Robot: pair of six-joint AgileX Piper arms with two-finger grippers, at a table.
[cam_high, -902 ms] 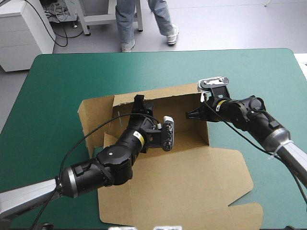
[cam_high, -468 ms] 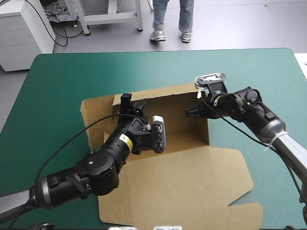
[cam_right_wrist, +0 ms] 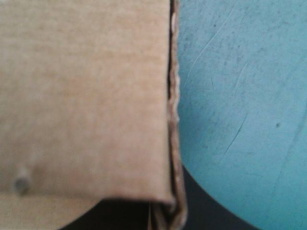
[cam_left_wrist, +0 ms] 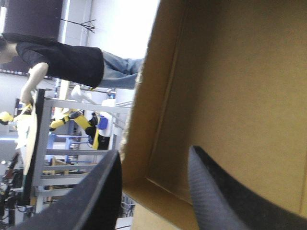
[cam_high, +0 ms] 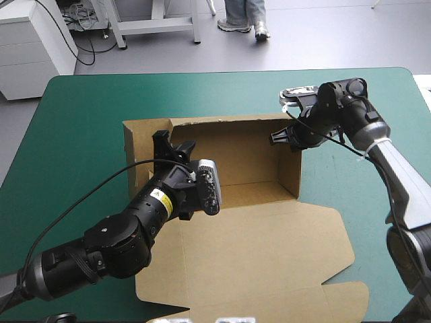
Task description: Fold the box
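Box tray lengthwise across table, lid nearward.

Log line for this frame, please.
box: walls up, lid flat | left gripper: fingers open above box | right gripper: shut on right wall

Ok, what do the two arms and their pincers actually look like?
Both are chunky black rounded joints turning silver-grey toward the base. The left arm carries a small yellow label; the right arm has a white band. The left pincer and right pincer each have two broad, curved black fins.
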